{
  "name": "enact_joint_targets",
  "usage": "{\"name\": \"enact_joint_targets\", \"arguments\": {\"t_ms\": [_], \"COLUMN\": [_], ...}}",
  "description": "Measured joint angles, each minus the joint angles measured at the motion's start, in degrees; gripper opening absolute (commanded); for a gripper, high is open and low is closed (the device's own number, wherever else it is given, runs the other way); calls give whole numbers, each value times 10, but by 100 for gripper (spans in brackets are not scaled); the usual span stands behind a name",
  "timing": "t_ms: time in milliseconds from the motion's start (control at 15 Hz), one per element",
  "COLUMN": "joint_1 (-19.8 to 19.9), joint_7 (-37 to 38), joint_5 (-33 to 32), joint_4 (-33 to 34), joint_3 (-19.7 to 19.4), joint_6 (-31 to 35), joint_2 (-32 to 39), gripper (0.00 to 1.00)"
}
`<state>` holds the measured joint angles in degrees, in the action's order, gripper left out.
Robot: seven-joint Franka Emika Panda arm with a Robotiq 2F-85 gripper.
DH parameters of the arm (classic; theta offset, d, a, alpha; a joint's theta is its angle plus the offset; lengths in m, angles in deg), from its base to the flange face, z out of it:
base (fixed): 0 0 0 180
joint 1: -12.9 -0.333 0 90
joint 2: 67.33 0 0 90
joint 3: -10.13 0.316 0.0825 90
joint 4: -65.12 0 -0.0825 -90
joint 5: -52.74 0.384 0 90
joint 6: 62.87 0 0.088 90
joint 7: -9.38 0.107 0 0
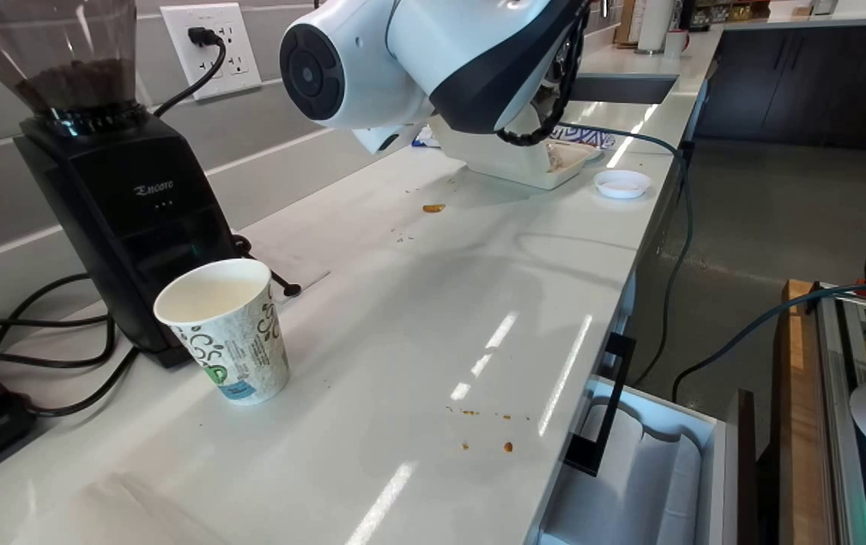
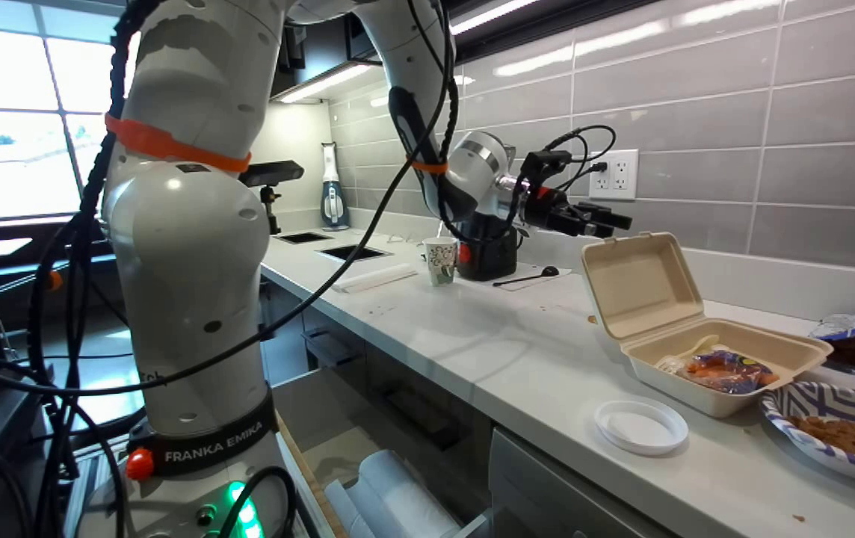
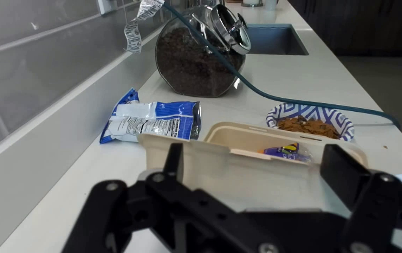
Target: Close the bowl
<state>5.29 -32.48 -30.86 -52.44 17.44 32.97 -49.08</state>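
Note:
The bowl is a pale beige hinged takeout box. Its lid (image 2: 644,288) stands raised, leaning slightly back, and its base (image 2: 685,382) lies on the counter with wrapped food and a pale utensil inside. The box also shows partly behind the arm in an exterior view (image 1: 505,160). My gripper (image 2: 608,221) is level, just above the lid's top edge on the lid's outer side; whether it touches cannot be told. In the wrist view my gripper (image 3: 253,153) is open, fingers wide apart, nothing between them, with the outside of the lid (image 3: 257,179) beyond.
A patterned bowl of flakes (image 3: 310,123), a blue snack bag (image 3: 151,119) and a small white lid (image 2: 640,427) lie around the box. A jar (image 3: 201,59) and a cable (image 3: 257,89) are beyond. A paper cup (image 1: 228,333) stands by the grinder (image 1: 130,227).

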Motion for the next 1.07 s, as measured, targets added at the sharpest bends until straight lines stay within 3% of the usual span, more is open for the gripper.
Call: {"name": "enact_joint_targets", "arguments": {"t_ms": [733,1067], "joint_1": [3,40], "joint_7": [15,20], "joint_5": [-22,-61], "joint_4": [21,21], "joint_3": [-14,-47], "joint_6": [-52,-51], "joint_2": [42,30], "gripper": [100,100]}}
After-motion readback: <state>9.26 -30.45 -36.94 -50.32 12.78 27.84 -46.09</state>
